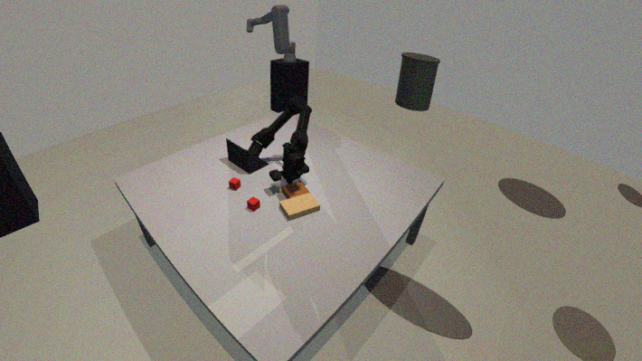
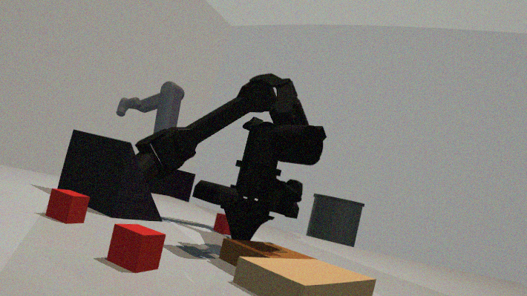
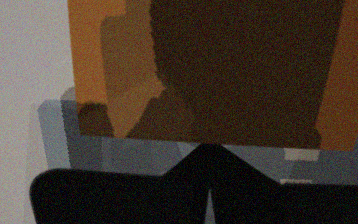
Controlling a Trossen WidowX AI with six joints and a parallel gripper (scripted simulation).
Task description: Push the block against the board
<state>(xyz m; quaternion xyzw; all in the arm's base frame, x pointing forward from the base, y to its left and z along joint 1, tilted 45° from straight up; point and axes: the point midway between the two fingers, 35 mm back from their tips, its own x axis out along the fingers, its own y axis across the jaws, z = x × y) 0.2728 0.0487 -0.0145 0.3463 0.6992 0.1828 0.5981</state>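
The square block (image 1: 288,193) (image 2: 229,252) (image 3: 89,60) is orange-brown and lies flat on the table. The board (image 1: 300,204) (image 2: 306,271) is pale wood, flat, on the block's front side; no gap shows between them in either the top or the exterior view. The board reaches farther right than the block; their left edges look nearly even in the top view. My gripper (image 1: 292,182) (image 2: 242,239) (image 3: 209,152) is shut and empty, pointing down at the block's rear edge, the side away from the board. The block hides the lowest part of the fingertips, so contact is unclear.
Two red cubes (image 1: 234,184) (image 1: 253,204) (image 2: 67,205) (image 2: 136,248) stand left of the parts. A third red cube (image 2: 221,223) shows behind the gripper in the exterior view. My arm's black base (image 1: 242,157) stands at the back left. A grey arm and a dark bin stand beyond the table.
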